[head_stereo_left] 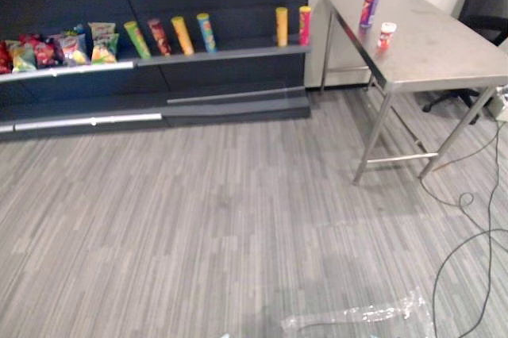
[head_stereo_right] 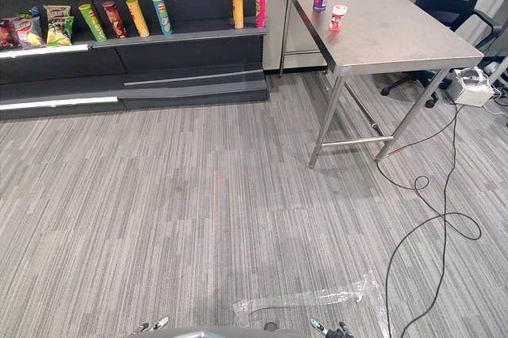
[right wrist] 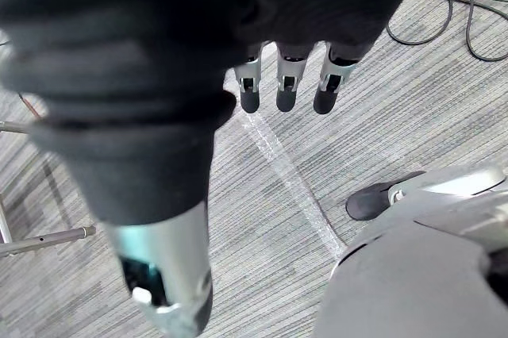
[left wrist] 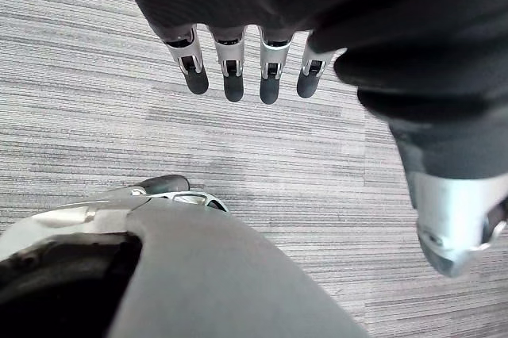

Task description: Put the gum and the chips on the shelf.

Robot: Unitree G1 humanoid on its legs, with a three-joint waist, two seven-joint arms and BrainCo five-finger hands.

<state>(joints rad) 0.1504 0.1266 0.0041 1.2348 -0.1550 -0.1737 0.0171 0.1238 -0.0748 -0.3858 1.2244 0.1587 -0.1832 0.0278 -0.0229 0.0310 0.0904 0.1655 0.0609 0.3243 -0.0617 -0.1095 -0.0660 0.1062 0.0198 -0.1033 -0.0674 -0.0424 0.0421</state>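
Observation:
A tall purple can of chips (head_stereo_left: 371, 1) stands upright on the steel table (head_stereo_left: 444, 56) at the back right. A small red-and-white gum tub (head_stereo_left: 386, 34) stands just in front of it, near the table's left edge. The dark shelf unit (head_stereo_left: 230, 54) runs along the back left wall. My left hand (left wrist: 230, 68) hangs over the grey carpet with straight fingers and holds nothing. My right hand (right wrist: 286, 84) also hangs over the floor, open and empty. Both hands are far from the table and the shelf.
Several chips cans (head_stereo_left: 182, 35) and snack bags (head_stereo_left: 71, 48) stand on the shelf board. A black office chair (head_stereo_left: 486, 5) sits behind the table. A clear plastic sheet (head_stereo_left: 357, 314) lies on the carpet close in front. A white box (head_stereo_right: 470, 84) sits by the table's right leg.

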